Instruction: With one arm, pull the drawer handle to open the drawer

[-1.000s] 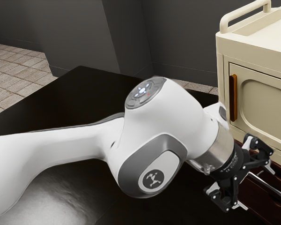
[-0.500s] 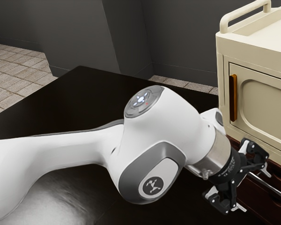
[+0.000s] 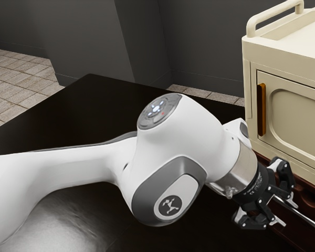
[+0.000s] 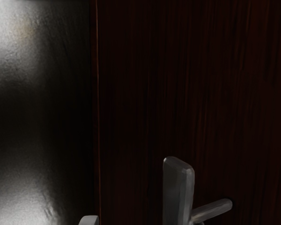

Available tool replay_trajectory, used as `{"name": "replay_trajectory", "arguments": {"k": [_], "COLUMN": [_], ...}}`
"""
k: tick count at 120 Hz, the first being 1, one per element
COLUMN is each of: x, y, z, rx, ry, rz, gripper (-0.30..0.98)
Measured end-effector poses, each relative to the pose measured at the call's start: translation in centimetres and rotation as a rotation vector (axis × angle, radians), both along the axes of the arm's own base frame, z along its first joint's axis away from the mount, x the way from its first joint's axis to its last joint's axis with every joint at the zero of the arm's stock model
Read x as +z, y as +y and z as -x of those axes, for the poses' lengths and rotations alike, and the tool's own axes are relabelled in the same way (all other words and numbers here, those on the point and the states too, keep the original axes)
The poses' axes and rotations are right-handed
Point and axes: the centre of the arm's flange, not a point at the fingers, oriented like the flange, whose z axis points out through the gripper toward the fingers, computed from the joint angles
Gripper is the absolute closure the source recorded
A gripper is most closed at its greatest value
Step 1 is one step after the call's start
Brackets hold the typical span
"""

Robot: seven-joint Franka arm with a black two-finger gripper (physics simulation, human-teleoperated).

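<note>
In the exterior view my gripper (image 3: 284,212) is at the lower right, at the dark wooden drawer front (image 3: 291,236). Its fingers stand partway apart, with the metal drawer handle (image 3: 307,219) running between them. The wrist view has one end of the grey handle (image 4: 178,192) in front of the dark red-brown drawer front (image 4: 140,103), its mounting post reaching to the wood. A pale fingertip (image 4: 89,220) there is separated from the handle by a gap. Part of the handle is hidden behind the gripper in the exterior view.
Above the drawers is a cream cabinet (image 3: 289,55) with a door and a brown door handle (image 3: 261,109). A black tabletop (image 3: 94,110) extends beneath the arm. Grey walls stand behind.
The fingers have drawn closer together around the handle, remaining apart. Over the last second the arm's hand has shifted slightly toward the exterior view's left.
</note>
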Motion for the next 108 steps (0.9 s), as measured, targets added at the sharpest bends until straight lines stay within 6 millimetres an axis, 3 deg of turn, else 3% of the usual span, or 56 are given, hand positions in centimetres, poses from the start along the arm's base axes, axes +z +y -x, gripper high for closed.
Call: {"name": "replay_trajectory", "arguments": {"k": [26, 51, 108], "x": [0.1, 0.2, 0.7], "y": [-0.1, 0.0, 0.2], "z": [0.3, 0.7, 5.6], "rx": [0.001, 0.006, -0.001], "ry": [0.017, 0.032, 0.024], "rz": [-0.005, -0.011, -0.051], "gripper": [0.69, 0.75, 0.79]}}
